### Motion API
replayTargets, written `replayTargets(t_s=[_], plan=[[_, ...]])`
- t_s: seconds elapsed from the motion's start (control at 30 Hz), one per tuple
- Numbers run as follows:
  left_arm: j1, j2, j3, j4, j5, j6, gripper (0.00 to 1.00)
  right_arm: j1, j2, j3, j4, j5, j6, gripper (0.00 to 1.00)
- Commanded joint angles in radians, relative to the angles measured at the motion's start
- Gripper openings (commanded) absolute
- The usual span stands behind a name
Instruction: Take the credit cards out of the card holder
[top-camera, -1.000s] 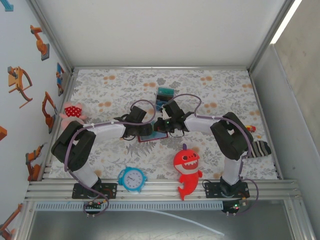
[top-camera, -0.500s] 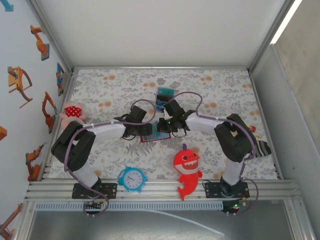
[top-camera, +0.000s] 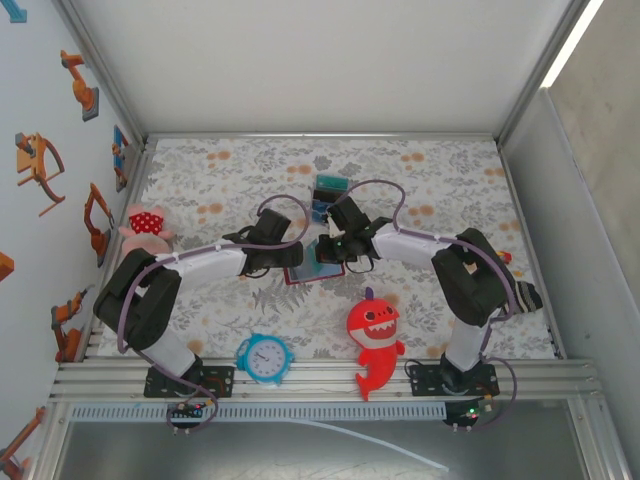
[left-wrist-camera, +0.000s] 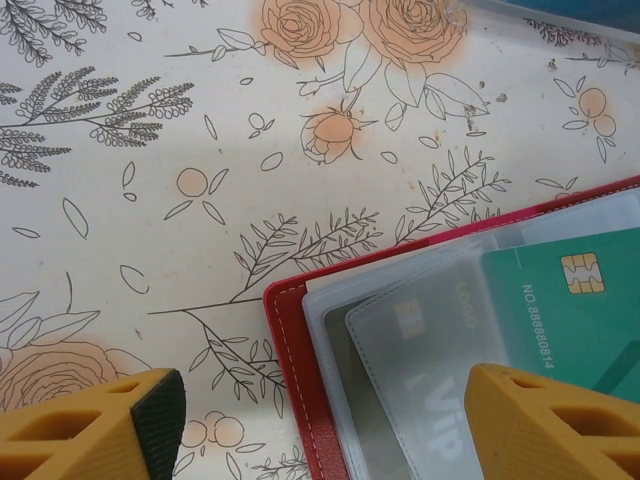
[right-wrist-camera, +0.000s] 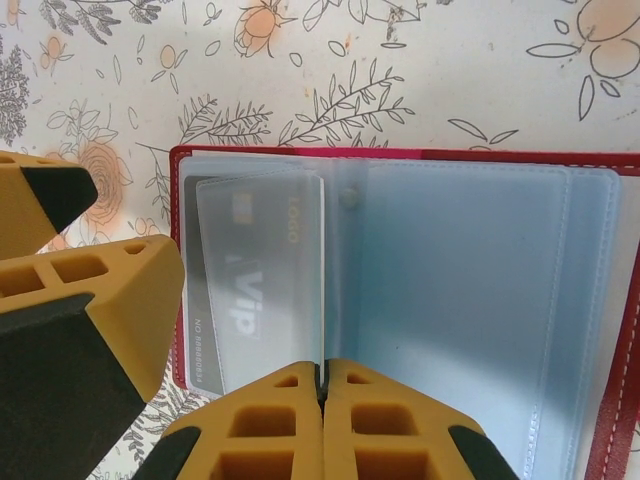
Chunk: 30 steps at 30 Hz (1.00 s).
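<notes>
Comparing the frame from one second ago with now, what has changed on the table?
The left end effector, open, edged slightly forward over the dark red folding card holder. A teal plastic credit card, mostly hidden a second ago, now shows beside the shut right end effector, which appears to pinch it. The red shark toy, blue alarm clock and pink plush toy stayed put.

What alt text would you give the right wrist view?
Right gripper, shut, pinches a teal card, seen edge-on, over the open red card holder. A grey VIP card sits in a sleeve, over a floral tablecloth.
</notes>
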Motion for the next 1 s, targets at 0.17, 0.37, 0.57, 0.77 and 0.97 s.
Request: replayTargets(t_s=[0.17,0.37,0.57,0.77,0.97], plan=[[-0.001,-0.031,-0.010,-0.033,-0.025,0.005,0.77,-0.005,-0.058,0.048,0.005,0.020,-0.011,0.01],[-0.007,-0.032,-0.021,-0.049,-0.042,0.005,0.80,-0.011,-0.088,0.076,-0.034,0.045,-0.064,0.00],[-0.014,-0.032,-0.036,-0.053,-0.046,0.003,0.80,-0.043,-0.091,0.175,-0.169,0.092,-0.245,0.00],[-0.019,-0.014,-0.043,-0.044,-0.047,0.003,0.83,-0.066,-0.048,0.325,-0.303,0.152,-0.490,0.00],[-0.025,0.003,-0.041,-0.038,-0.047,0.001,0.89,-0.099,0.020,0.466,-0.381,0.197,-0.655,0.00]])
